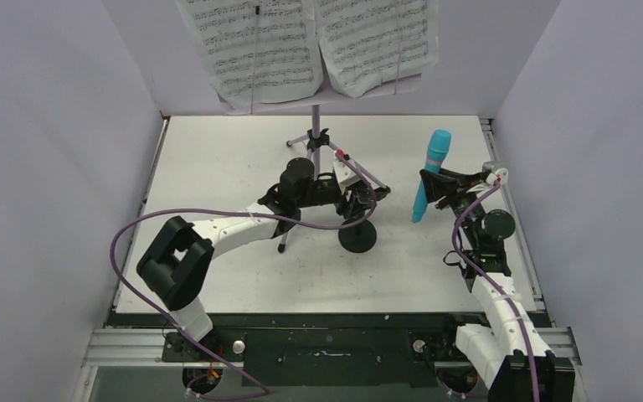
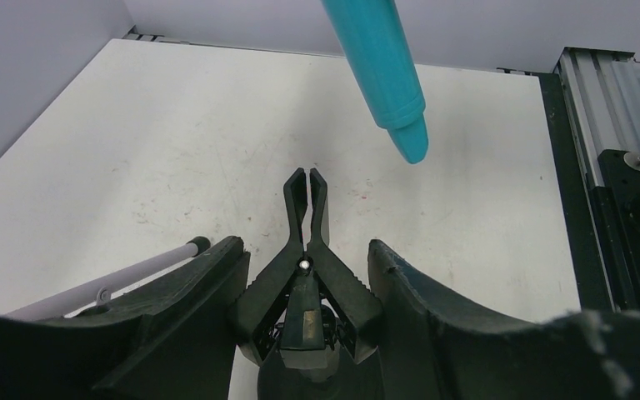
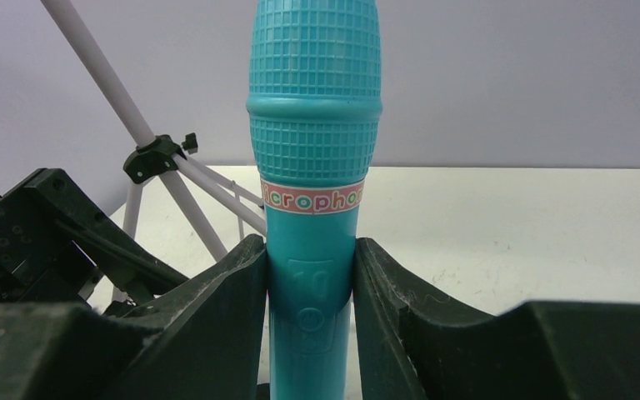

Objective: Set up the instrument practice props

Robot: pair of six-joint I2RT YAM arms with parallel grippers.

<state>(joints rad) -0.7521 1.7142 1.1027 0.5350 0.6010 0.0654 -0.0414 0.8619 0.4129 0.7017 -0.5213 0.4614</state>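
black fingers (image 3: 217, 317) of the right gripper (image 3: 310, 250) pinch the turquoise toy microphone (image 3: 312, 125) by its handle, just under the printed band. the gridded head rises clear above the fingertips. seen from overhead, the microphone is held off the white table (image 1: 218, 159) on a tilt, tail end down and reaching past the fingers.

across the table, the left gripper (image 2: 304, 248) has its fingers half spread on either side of the spring clip (image 2: 304, 217) of the small black mic stand (image 1: 358, 238). the clip's handles sit between the pads and its closed tips point forward, beyond the fingertips. whether the pads press the handles or only flank them cannot be told. the stand's round base rests on the table beneath that gripper.

ahead of the left gripper, higher up and a little to its right, hangs the microphone's tapered tail, apart from the clip.

beyond the same gripper stands the lilac music stand (image 1: 316, 117). one tripod leg runs close along the gripper's left side. two white sheet-music pages (image 1: 259, 50) lean on its desk.
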